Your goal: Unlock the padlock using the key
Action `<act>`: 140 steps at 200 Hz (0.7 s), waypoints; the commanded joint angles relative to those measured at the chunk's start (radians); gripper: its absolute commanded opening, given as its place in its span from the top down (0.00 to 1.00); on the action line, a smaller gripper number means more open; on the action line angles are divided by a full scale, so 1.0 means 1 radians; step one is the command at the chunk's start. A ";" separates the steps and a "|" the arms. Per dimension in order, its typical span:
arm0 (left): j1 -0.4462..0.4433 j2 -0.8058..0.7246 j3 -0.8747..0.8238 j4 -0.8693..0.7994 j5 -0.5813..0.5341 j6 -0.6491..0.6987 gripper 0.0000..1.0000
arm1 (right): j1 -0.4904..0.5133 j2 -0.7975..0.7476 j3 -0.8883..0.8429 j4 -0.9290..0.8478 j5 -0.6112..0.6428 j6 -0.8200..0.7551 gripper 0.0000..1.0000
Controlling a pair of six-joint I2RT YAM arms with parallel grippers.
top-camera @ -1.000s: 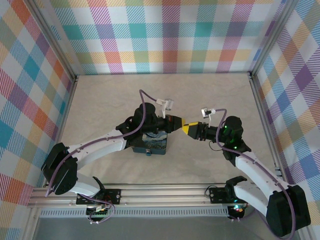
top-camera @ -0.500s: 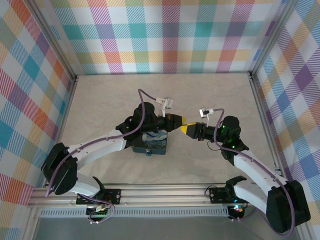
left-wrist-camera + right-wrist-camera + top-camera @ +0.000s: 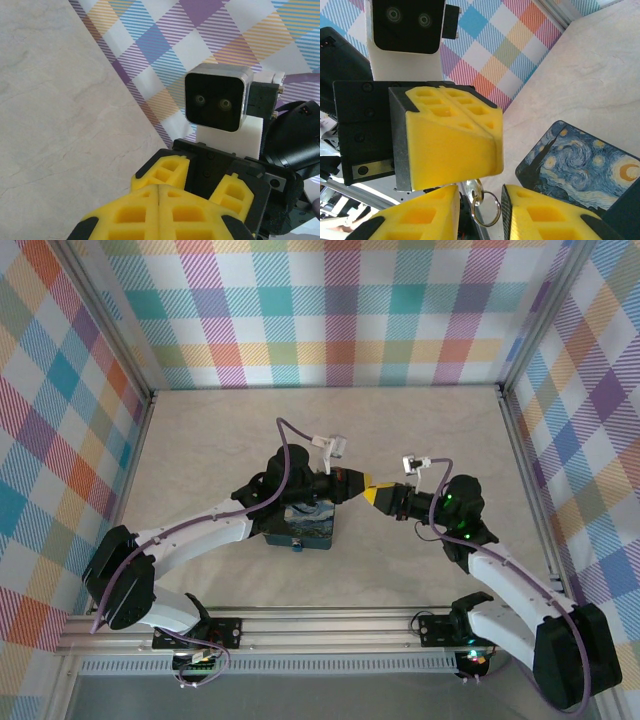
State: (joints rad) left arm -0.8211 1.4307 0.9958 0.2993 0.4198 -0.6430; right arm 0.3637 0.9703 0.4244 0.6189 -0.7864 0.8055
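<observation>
The right claw (image 3: 376, 496), fingers apart, has crept up to the left claw (image 3: 358, 483), squeezed together, maybe on the key. A swap looks near. The padlock (image 3: 297, 547) sits at the tin's (image 3: 316, 530) 6 o'clock edge.

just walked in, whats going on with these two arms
The two arms meet tip to tip over the table, near the Starry Night tin. The left gripper is shut, and small metal rings hang just below its fingertips. The right gripper is open, with a finger on either side of those rings. What the rings carry is hidden, so how far the unlocking has got cannot be told.
</observation>
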 commanded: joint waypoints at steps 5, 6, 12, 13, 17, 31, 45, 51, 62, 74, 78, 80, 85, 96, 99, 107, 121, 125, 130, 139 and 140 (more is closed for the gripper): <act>0.013 -0.014 0.004 0.046 0.026 -0.010 1.00 | 0.005 0.013 0.005 0.071 -0.008 0.018 0.72; 0.013 -0.015 0.004 0.046 0.026 -0.011 1.00 | 0.005 0.014 0.005 0.071 -0.007 0.018 0.72; 0.013 -0.012 0.005 0.048 0.027 -0.013 1.00 | 0.005 0.015 0.007 0.071 -0.008 0.018 0.72; 0.013 -0.013 0.005 0.049 0.027 -0.013 1.00 | 0.006 0.015 0.007 0.071 -0.007 0.018 0.72; 0.012 -0.012 0.006 0.051 0.027 -0.014 1.00 | 0.005 0.016 0.007 0.072 -0.007 0.020 0.73; 0.012 -0.006 0.006 0.058 0.031 -0.020 1.00 | 0.006 0.019 0.007 0.076 -0.005 0.023 0.74; 0.013 -0.002 0.006 0.065 0.034 -0.027 1.00 | 0.006 0.019 0.007 0.079 -0.004 0.025 0.75; 0.012 0.000 0.006 0.067 0.036 -0.028 1.00 | 0.006 0.020 0.006 0.079 -0.002 0.026 0.76; 0.012 0.002 0.005 0.070 0.037 -0.032 1.00 | 0.007 0.019 0.006 0.079 -0.001 0.026 0.78; 0.013 0.004 0.006 0.071 0.037 -0.032 1.00 | 0.006 0.020 0.006 0.077 0.000 0.026 0.80; 0.012 0.005 0.005 0.072 0.039 -0.033 1.00 | 0.006 0.020 0.006 0.075 0.000 0.026 0.81; 0.011 0.005 0.006 0.072 0.039 -0.034 1.00 | 0.006 0.020 0.006 0.075 0.001 0.026 0.81; 0.012 0.007 0.004 0.073 0.039 -0.034 1.00 | 0.006 0.020 0.005 0.073 0.003 0.026 0.82; 0.013 0.006 0.003 0.075 0.038 -0.034 1.00 | 0.007 0.020 0.004 0.067 0.008 0.024 0.85; 0.012 0.006 0.002 0.075 0.039 -0.036 1.00 | 0.005 0.020 0.004 0.065 0.008 0.024 0.86; 0.012 0.004 0.002 0.075 0.039 -0.036 1.00 | 0.007 0.020 0.005 0.053 0.013 0.022 0.88; 0.012 0.003 0.001 0.073 0.038 -0.037 1.00 | 0.006 0.016 0.006 0.035 0.017 0.013 0.92; 0.012 0.003 0.001 0.073 0.038 -0.036 1.00 | 0.006 0.014 0.007 0.028 0.020 0.011 0.93; 0.012 0.001 0.000 0.072 0.037 -0.035 1.00 | 0.006 0.013 0.007 0.020 0.024 0.008 0.94; 0.012 0.000 0.000 0.070 0.036 -0.034 1.00 | 0.007 0.011 0.010 -0.007 0.029 0.000 0.96; 0.012 0.000 0.000 0.070 0.036 -0.034 1.00 | 0.007 0.010 0.010 -0.012 0.029 -0.001 0.96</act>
State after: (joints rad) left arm -0.8143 1.4334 0.9958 0.3195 0.4290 -0.6662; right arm 0.3664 0.9867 0.4244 0.6605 -0.7818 0.8303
